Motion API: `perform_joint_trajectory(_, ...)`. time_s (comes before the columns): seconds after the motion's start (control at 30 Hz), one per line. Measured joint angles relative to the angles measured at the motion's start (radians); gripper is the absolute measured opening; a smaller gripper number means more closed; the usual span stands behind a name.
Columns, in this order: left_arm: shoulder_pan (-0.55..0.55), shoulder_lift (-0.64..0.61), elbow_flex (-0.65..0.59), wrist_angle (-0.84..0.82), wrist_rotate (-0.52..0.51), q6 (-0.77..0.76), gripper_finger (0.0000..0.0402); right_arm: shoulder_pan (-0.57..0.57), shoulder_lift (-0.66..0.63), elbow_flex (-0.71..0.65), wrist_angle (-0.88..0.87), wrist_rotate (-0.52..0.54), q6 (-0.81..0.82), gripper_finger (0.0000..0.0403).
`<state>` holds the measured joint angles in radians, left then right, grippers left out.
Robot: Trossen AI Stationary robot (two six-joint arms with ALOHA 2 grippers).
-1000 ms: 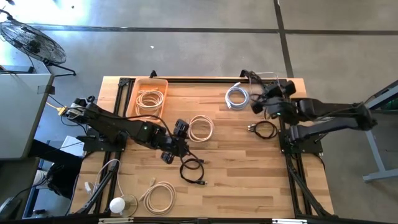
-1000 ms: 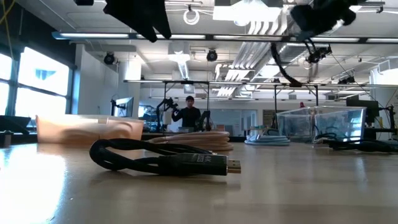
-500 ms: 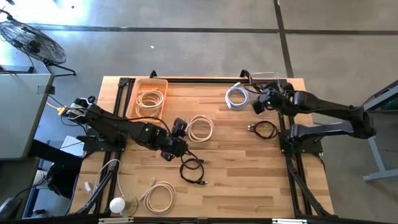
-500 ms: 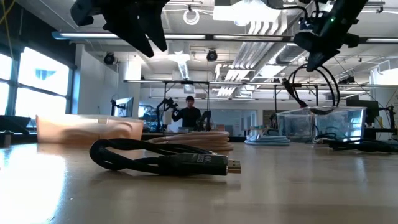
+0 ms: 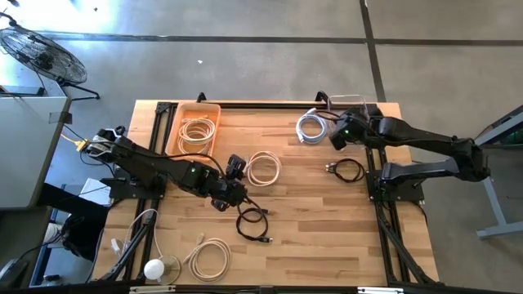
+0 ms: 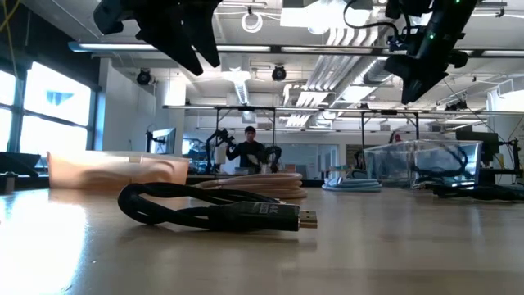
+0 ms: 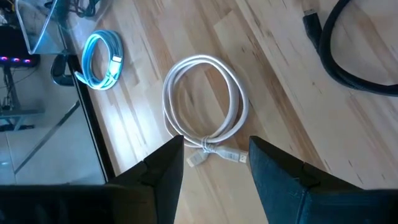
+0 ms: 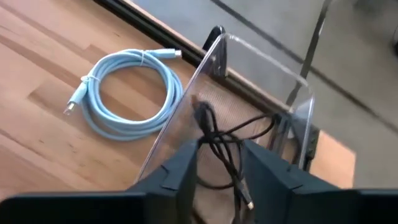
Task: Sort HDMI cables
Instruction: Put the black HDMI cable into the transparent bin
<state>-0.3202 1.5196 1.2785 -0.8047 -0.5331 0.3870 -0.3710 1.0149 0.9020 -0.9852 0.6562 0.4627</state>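
My left gripper (image 5: 242,171) (image 7: 214,146) hovers open above the table's middle, its fingers either side of a cream coil (image 7: 205,102) (image 5: 263,167) without touching it. My right gripper (image 5: 338,135) (image 8: 219,149) hangs open over the clear bin (image 8: 249,81) (image 5: 351,102), where a thin black cable (image 8: 214,127) lies loose. The light blue coil (image 5: 311,126) (image 8: 127,93) lies flat beside that bin. Black coils lie at right (image 5: 347,170) and near the middle (image 5: 253,222) (image 6: 213,209). One cream coil (image 5: 194,129) sits in the orange bin, another (image 5: 211,257) near the front edge.
The orange bin (image 5: 214,110) stands at the far left of the table and the clear bin at the far right corner. A white round object (image 5: 155,268) and loose cords lie at the near left edge. A person (image 6: 248,147) stands far back in the room.
The thin black cable that hung below my right gripper a second ago has dropped away from it and now lies inside the clear bin. The right gripper stays above the bin with nothing hanging from it.
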Motion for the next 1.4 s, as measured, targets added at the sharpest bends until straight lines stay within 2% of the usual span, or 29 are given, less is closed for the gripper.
perform_joint_trajectory(0.17,0.0,0.0,0.0,-0.006,0.0,0.0,0.0174,0.0,-0.001,0.0,0.045,0.014,-0.109,0.0175)
perform_joint_trajectory(0.23,0.0,0.0,0.0,-0.007,0.0,0.0,0.0174,0.0,-0.001,0.0,0.074,-0.038,-0.151,0.0191)
perform_joint_trajectory(0.3,0.0,0.0,0.0,-0.014,0.001,0.0,0.0174,0.0,-0.001,0.0,0.099,-0.164,-0.196,0.02)
perform_joint_trajectory(0.5,0.0,0.0,0.0,-0.092,0.002,-0.032,0.0174,0.02,-0.001,0.0,0.15,-0.801,-0.182,0.0204)
perform_joint_trajectory(0.57,0.0,0.0,0.0,-0.108,0.002,-0.051,0.0174,0.055,-0.001,0.0,0.113,-0.924,-0.145,0.0204)
perform_joint_trajectory(0.6,0.0,0.0,0.0,-0.112,0.002,-0.057,0.0174,0.078,-0.001,0.0,0.09,-0.947,-0.127,0.0204)
perform_joint_trajectory(0.67,0.0,0.0,0.0,-0.115,0.002,-0.065,0.0174,0.127,-0.001,0.0,0.036,-0.943,-0.098,0.0204)
perform_joint_trajectory(0.83,-0.001,0.0,0.0,-0.115,0.002,-0.082,0.0174,0.237,-0.001,0.0,-0.068,-0.854,0.033,0.0204)
perform_joint_trajectory(0.97,-0.001,0.0,0.0,-0.115,0.016,-0.082,0.0174,0.326,0.0,0.0,-0.093,-0.742,0.137,0.0204)
perform_joint_trajectory(1.07,-0.001,0.0,0.0,-0.115,0.029,-0.086,0.0174,0.4,0.012,0.0,-0.092,-0.619,0.173,0.0204)
perform_joint_trajectory(1.27,-0.001,0.0,0.001,-0.123,0.034,-0.105,0.0174,0.524,0.107,0.0,-0.11,-0.402,0.22,0.0204)
perform_joint_trajectory(1.4,-0.001,0.0,0.001,-0.13,0.034,-0.105,0.0174,0.573,0.21,0.0,-0.11,-0.366,0.216,0.0204)
